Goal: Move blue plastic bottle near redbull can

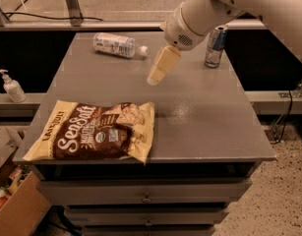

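Observation:
The blue plastic bottle lies on its side at the far left of the grey tabletop, its white cap pointing right. The redbull can stands upright at the far right, silver and blue. My gripper is cream-coloured and hangs from the white arm over the far middle of the table. It is between the two, a little right of the bottle's cap and left of the can. It holds nothing that I can see.
A large Sea Salt chips bag lies at the front left of the table. A white pump dispenser stands on a ledge to the left. A cardboard box sits on the floor at lower left. Drawers are below the tabletop.

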{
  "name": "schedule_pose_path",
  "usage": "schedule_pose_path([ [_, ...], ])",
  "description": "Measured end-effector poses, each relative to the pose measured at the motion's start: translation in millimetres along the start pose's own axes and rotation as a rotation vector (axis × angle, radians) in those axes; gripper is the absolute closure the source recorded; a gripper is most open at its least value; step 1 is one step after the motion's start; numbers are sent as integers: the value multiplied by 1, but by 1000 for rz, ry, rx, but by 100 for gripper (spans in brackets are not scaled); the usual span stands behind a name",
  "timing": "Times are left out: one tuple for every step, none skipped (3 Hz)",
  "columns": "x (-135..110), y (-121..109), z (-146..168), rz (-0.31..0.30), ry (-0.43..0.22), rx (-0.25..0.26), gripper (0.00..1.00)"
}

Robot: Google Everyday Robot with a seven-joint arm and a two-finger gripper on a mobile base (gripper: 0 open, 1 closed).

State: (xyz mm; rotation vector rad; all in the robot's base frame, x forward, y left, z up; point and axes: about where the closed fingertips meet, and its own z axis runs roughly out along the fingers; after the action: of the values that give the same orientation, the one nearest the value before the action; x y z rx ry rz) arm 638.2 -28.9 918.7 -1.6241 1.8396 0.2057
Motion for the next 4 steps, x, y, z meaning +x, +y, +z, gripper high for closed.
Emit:
schedule_pose_path([
  [-3,-6,9,-1,-17,18,0],
  [-7,-34,32,16,-40,65,0],
  [-5,-65,58,67,-58,84,0],
  [-4,-93,84,118,-75,91,0],
])
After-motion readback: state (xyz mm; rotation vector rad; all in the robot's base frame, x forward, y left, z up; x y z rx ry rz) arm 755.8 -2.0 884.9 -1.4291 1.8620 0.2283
